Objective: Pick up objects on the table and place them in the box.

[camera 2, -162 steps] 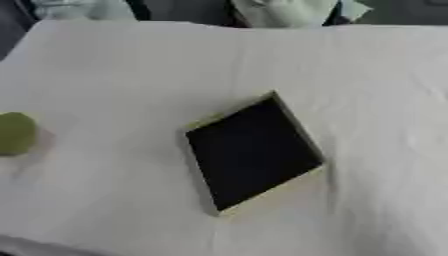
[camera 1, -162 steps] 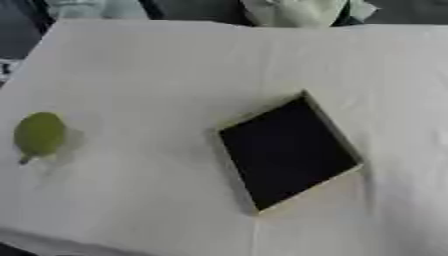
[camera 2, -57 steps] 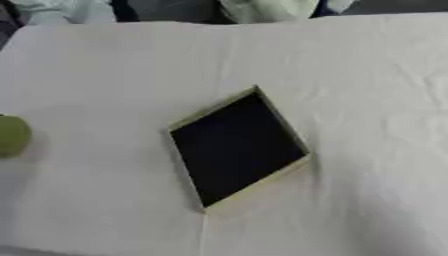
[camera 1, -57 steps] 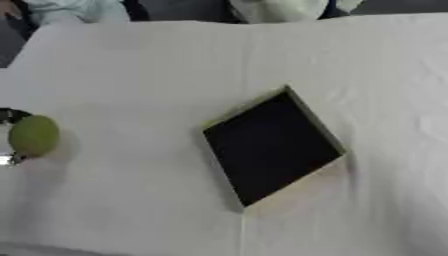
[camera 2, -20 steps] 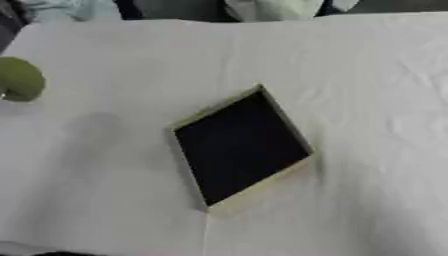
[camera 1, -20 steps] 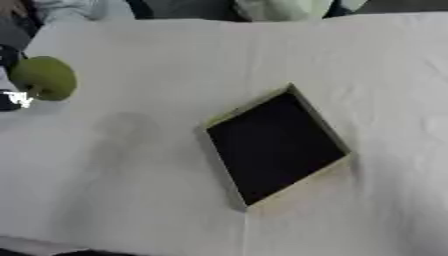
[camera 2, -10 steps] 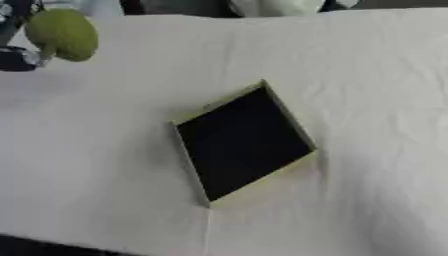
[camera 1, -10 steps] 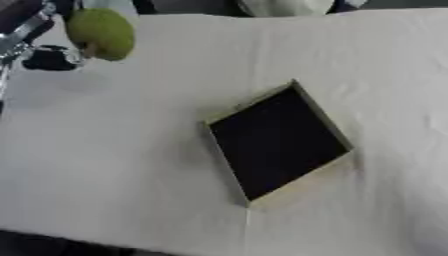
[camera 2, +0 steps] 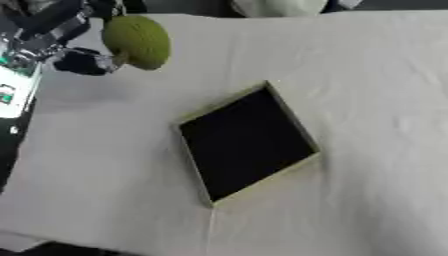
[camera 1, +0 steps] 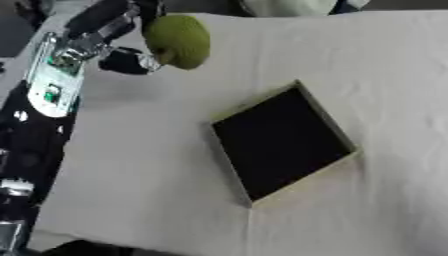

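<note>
My left hand [camera 1: 122,52] is gripping the green fruit [camera 1: 178,41], fingers curled against its left side, carrying it in the air over the far left part of the table [camera 1: 385,65]. The fruit is hanging up and left of the box [camera 1: 282,141], well apart from it, not above the opening. My right hand is not showing in either view.

Risk: only part of the fruit appears to be covered by my fingers, so I am judging that it could roll out of the hold during the swing to the right. It could then fall on the white cloth and roll toward the left edge. A release short of the far left rim could bounce the fruit off the low wall.

Box: lying diamond-wise mid-table, shallow, dark inside, holding nothing.
</note>
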{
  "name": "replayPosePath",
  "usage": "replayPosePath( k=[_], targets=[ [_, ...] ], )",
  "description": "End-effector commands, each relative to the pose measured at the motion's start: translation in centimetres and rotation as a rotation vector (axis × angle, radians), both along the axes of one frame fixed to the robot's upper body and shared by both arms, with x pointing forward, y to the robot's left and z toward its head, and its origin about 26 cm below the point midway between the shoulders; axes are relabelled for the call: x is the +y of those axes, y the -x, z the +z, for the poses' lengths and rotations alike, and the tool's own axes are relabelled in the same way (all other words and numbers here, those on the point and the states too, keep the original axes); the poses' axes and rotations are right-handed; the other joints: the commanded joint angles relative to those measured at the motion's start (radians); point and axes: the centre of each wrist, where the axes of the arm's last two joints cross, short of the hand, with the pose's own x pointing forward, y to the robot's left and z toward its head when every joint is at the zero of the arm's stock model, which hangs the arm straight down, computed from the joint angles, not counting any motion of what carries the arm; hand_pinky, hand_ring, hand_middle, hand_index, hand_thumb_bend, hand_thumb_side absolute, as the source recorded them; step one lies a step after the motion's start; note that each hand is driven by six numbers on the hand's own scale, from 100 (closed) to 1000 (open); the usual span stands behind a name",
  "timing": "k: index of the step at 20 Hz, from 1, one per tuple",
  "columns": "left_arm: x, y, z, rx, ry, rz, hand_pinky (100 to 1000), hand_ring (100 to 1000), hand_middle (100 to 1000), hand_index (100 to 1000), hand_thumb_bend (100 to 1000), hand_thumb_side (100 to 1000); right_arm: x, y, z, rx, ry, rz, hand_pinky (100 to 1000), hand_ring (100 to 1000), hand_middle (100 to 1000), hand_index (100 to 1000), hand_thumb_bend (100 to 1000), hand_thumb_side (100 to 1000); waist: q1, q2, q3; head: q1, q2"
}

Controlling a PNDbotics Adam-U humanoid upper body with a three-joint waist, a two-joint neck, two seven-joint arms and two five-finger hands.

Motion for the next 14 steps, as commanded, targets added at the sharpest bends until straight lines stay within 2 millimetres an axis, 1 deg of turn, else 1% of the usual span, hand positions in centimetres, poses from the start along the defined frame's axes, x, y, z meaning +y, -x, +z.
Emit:
replayPosePath(
  k=[1,6,9,14],
  targets=[
    [-2.3,0.2,1.1,-0.037,-0.051,-0.055,390,427,393,561,100,216,-0.1,0.5,0.9,-0.036,0.007,-0.012,727,817,683,884,100,562,-0.002,-0.022,0.001,-0.011,-0.003],
    [-5.1,0.1,0.5,-0.04,-0.096,-0.116,387,425,386,557,100,205,-0.1,0.5,0.9,-0.035,0.002,-0.013,728,817,683,884,100,562,-0.001,-0.025,-0.001,-0.016,-0.009],
    [-6.4,0.2,0.1,-0.045,-0.115,-0.142,388,422,385,558,100,190,-0.2,0.5,0.9,-0.036,0.001,-0.018,728,817,683,883,100,562,0.001,-0.027,-0.001,-0.016,-0.008],
    [-8.3,0.3,-1.2,-0.048,-0.157,-0.161,388,414,382,558,100,176,-0.3,0.6,1.0,-0.039,0.002,-0.026,729,817,683,883,100,562,0.005,-0.028,-0.001,-0.021,0.0]
  ],
)
